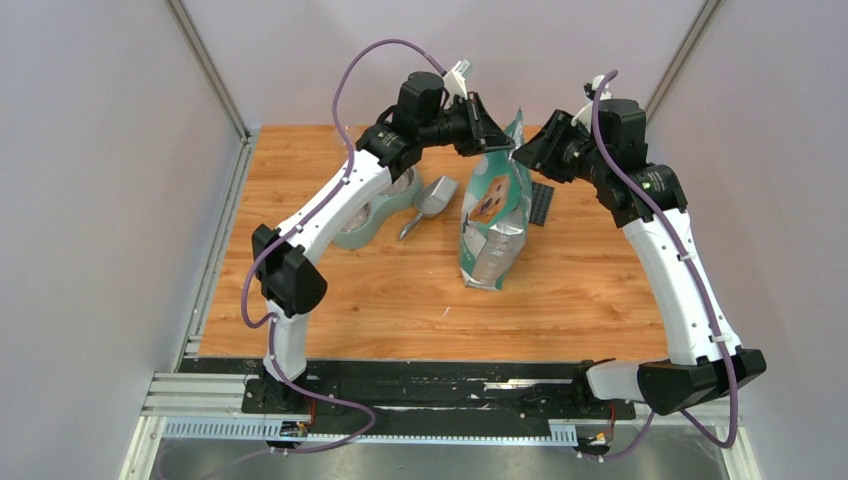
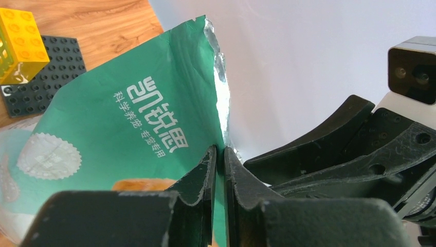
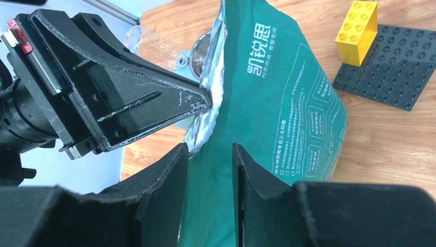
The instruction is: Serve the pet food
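1. Grey walls (image 1: 100, 200) enclose a wooden table (image 1: 380, 300).
2. Bag (image 1: 492, 215): upright, mid-table; kibble unseen.
3. My left pincer (image 2: 220, 164) clamps the bag's torn top; my right pincer (image 3: 208, 154) is beside it, jaws apart.
4. Bowl (image 1: 365, 228), half under my left arm.
5. Scoop (image 1: 432, 203), left of the bag.
6. Plate (image 3: 385, 72), carrying a brick (image 3: 357, 24).

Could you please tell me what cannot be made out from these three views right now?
Pet food: none shows in any view; the walls of the bag hide its inside.
Bowl contents: in the top view the left arm covers most of it.
Right gripper contact: in the right wrist view its fingers straddle the bag's edge, but whether they touch it is unclear.
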Available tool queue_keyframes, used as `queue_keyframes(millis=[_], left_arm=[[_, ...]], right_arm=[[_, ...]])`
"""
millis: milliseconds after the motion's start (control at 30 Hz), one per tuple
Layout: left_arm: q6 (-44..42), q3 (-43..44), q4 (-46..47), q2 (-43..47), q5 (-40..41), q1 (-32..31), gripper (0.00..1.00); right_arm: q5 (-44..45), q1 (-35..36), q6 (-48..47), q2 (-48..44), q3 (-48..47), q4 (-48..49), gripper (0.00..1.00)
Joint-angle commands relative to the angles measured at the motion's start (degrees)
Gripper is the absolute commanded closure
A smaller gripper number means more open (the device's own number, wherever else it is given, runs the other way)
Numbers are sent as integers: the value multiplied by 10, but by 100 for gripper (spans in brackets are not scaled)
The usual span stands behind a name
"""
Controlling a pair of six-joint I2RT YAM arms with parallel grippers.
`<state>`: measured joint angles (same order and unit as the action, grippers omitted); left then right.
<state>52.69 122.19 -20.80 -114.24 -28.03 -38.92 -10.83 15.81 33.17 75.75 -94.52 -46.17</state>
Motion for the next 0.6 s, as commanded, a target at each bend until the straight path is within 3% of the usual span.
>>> queue_keyframes(millis=[0,233,433,567], left_arm=[[32,31,24,5,-27,-9,83],[38,23,29,11,-27,-9,85],[39,15,31,10,-27,-9,98],[38,15,32,10,-27,-9,100]], right_arm=[[-6,-2,11,-6,-12,19,64],[-13,-3,16,3,-18,38,67],[-20,-2,16,6,-17,28,55],[-22,-3,16,7,-9,29,63]])
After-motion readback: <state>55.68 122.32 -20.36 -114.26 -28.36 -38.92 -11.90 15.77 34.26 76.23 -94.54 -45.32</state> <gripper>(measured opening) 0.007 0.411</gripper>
